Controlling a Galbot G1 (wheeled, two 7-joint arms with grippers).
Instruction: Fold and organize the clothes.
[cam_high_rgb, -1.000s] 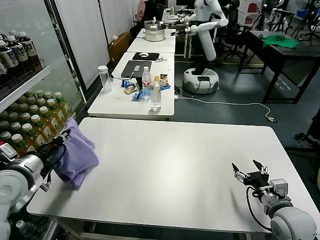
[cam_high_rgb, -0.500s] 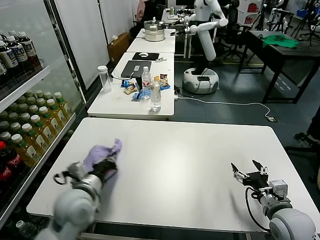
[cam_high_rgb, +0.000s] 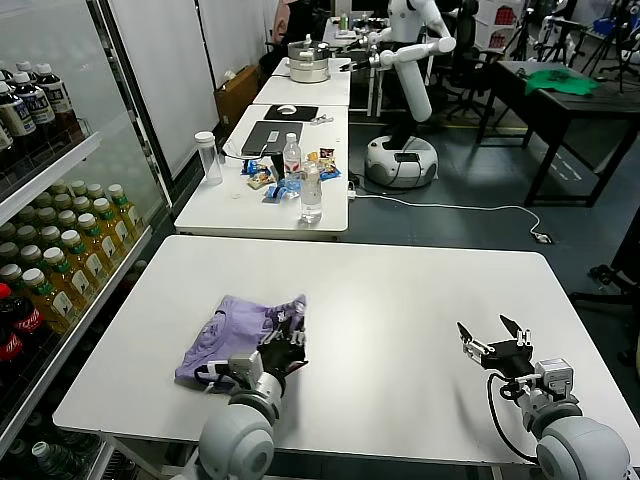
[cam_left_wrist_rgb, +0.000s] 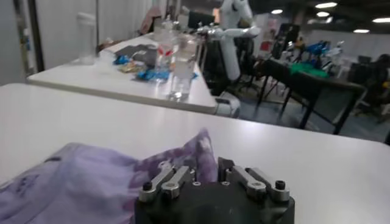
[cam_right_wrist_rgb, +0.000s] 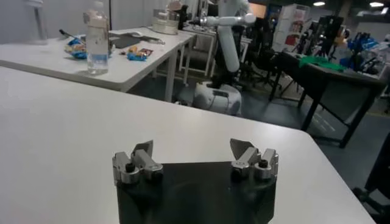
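While the shirt (cam_high_rgb: 235, 328) lies in a crumpled heap on the near left part of the table (cam_high_rgb: 400, 290), nothing about it looks folded yet: sleeves and body are bunched together, with one ridge of cloth standing up at the side nearest the table's middle. The left gripper (cam_high_rgb: 285, 345) sits low at that side of the heap, right against the cloth. In the left wrist view its fingers (cam_left_wrist_rgb: 163, 179) stand partly apart with purple fabric (cam_left_wrist_rgb: 91, 182) pushed up between and around them; whether they pinch it or have just let go, I cannot tell. The right gripper (cam_high_rgb: 497, 343) waits near the table's near right corner, jaws spread wide and empty, well apart from the shirt.

By my judgement the task is at its start. The shirt is on the work surface, but spreading it flat, folding it and tidying it away are all left to do.

Room is good. Bare tabletop stretches between the two grippers and toward the far edge, enough to lay the shirt out. The heap sits fairly near the left and front edges, so pulling cloth that way risks it slipping off; a drinks shelf (cam_high_rgb: 60, 250) stands just beyond the left edge
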